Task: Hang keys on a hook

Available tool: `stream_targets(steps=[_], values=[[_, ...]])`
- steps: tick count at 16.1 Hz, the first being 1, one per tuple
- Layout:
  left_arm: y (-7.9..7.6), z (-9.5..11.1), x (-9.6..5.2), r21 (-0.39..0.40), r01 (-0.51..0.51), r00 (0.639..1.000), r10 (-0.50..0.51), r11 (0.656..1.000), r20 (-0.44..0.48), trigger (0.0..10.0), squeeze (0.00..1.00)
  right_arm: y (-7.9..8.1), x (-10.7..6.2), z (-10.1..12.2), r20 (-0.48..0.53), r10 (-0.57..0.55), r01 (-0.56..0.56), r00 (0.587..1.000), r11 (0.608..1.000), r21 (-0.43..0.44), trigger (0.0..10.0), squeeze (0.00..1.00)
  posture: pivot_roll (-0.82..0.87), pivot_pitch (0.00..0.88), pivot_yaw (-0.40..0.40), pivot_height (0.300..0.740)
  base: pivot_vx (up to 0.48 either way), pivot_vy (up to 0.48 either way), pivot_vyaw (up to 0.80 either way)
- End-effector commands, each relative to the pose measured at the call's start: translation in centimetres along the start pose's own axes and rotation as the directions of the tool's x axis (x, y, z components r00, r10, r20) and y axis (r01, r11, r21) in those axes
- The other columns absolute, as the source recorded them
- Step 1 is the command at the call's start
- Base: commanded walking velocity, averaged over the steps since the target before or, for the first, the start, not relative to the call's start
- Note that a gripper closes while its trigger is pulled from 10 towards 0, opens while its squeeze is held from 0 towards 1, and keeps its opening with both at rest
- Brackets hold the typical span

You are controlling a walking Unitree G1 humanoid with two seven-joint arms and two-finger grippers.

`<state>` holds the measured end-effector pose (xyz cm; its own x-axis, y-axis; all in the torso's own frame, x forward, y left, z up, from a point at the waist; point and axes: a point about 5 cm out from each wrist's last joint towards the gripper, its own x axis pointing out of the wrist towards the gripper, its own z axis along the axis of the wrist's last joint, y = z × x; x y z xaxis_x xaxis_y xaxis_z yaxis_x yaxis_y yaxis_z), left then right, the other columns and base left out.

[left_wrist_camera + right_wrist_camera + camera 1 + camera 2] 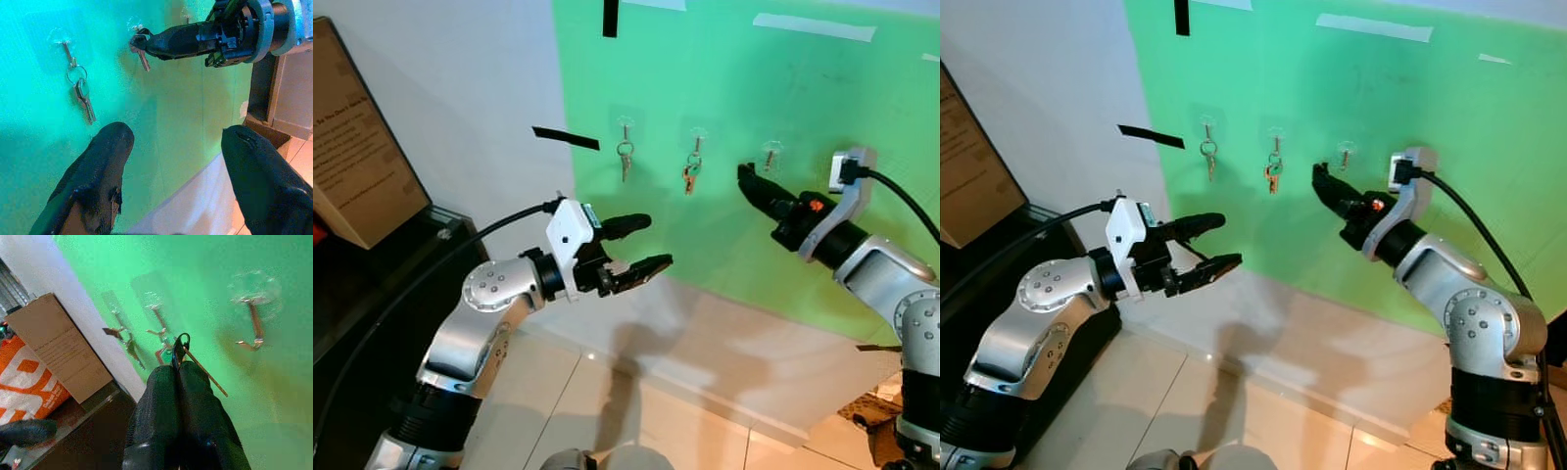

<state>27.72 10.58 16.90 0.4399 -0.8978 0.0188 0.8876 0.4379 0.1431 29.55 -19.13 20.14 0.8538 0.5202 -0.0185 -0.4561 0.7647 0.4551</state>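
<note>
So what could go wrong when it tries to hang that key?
The right pincer pinches the key ring only at its fingertips, so the key could slip out and fall. The empty hook is small and thin; the ring could miss it or bump it. The next hook's keys hang close by, so the arm might knock them.

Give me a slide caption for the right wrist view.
Right gripper pinches a key ring just short of the empty hook on the green board.

Ahead of me: green sheet (pixel 754 147) taped to white wall (pixel 460 88); cardboard box (pixel 352 157) on black cabinet (pixel 372 284) at left.
</note>
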Motion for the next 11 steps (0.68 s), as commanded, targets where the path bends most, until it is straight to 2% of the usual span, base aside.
stream_targets(steps=[1, 2, 3, 4, 5, 7, 8, 9, 10, 11], values=[[0.2, 0.7, -0.1, 0.024, 0.002, 1.000, -0.002, 1.000, 0.006, 10.0, 0.00, -0.2, 0.1, 0.7, 0.029, -0.010, 0.010, 1.000, 1.000, 0.000, 10.0, 0.00, -0.04, 0.000, 0.039, 0.740, 0.000, 0.000, 0.00], [0.2, 0.7, -0.1, 0.023, 0.003, 1.000, -0.003, 1.000, 0.005, 10.0, 0.00, -0.2, 0.1, 0.7, 0.030, -0.010, 0.010, 0.999, 1.000, 0.000, 10.0, 0.00, -0.04, 0.000, 0.039, 0.740, 0.000, 0.000, 0.00], [0.2, 0.7, -0.1, -0.023, 0.020, 1.000, -0.020, 1.000, 0.014, 10.0, 0.00, -0.3, 0.2, 1.1, 0.042, -0.010, 0.010, 0.999, 1.000, 0.004, 10.0, 0.00, -0.04, 0.000, 0.043, 0.740, 0.000, 0.000, 0.00], [0.2, 0.7, -0.1, -0.037, 0.023, 1.000, -0.023, 0.999, 0.016, 10.0, 0.00, -0.4, 0.2, 1.1, 0.047, -0.010, 0.010, 0.999, 1.000, 0.006, 10.0, 0.00, -0.04, 0.000, 0.044, 0.740, 0.000, 0.000, 0.00], [0.3, 0.8, 0.0, -0.033, 0.019, 1.000, -0.019, 0.999, 0.017, 10.0, 0.38, -0.6, 0.2, 1.4, 0.059, -0.021, 0.020, 0.998, 1.000, 0.017, 10.0, 0.00, -0.04, 0.000, 0.045, 0.740, 0.000, 0.000, 0.00], [0.3, 0.8, 0.0, -0.032, 0.019, 1.000, -0.019, 0.999, 0.016, 10.0, 0.45, -0.7, 0.3, 1.5, 0.071, -0.023, 0.021, 0.997, 0.999, 0.033, 10.0, 0.00, -0.04, 0.000, 0.047, 0.740, 0.000, 0.000, 0.00], [0.3, 0.8, 0.0, -0.036, 0.025, 1.000, -0.024, 0.999, 0.014, 10.0, 0.56, -0.7, 0.3, 1.5, 0.078, -0.024, 0.020, 0.997, 0.999, 0.050, 10.0, 0.00, -0.04, 0.000, 0.049, 0.740, 0.000, 0.000, 0.00], [0.4, 0.9, 0.1, -0.046, 0.032, 0.999, -0.031, 0.998, 0.013, 10.0, 0.86, -1.0, 0.3, 1.4, 0.082, -0.031, 0.024, 0.996, 0.996, 0.084, 10.0, 0.00, -0.04, 0.000, 0.049, 0.740, 0.000, 0.000, 0.00], [0.4, 0.9, 0.1, -0.051, 0.032, 0.999, -0.032, 0.998, 0.012, 10.0, 0.99, -1.1, 0.3, 1.4, 0.088, -0.039, 0.030, 0.995, 0.994, 0.109, 10.0, 0.00, -0.04, 0.000, 0.050, 0.740, 0.000, 0.000, 0.00], [0.4, 0.9, 0.1, -0.046, 0.029, 1.000, -0.028, 0.999, 0.009, 10.0, 1.00, -1.4, 0.3, 1.4, 0.098, -0.057, 0.042, 0.994, 0.989, 0.143, 10.0, 0.00, -0.03, 0.000, 0.050, 0.740, 0.000, 0.000, 0.00]])
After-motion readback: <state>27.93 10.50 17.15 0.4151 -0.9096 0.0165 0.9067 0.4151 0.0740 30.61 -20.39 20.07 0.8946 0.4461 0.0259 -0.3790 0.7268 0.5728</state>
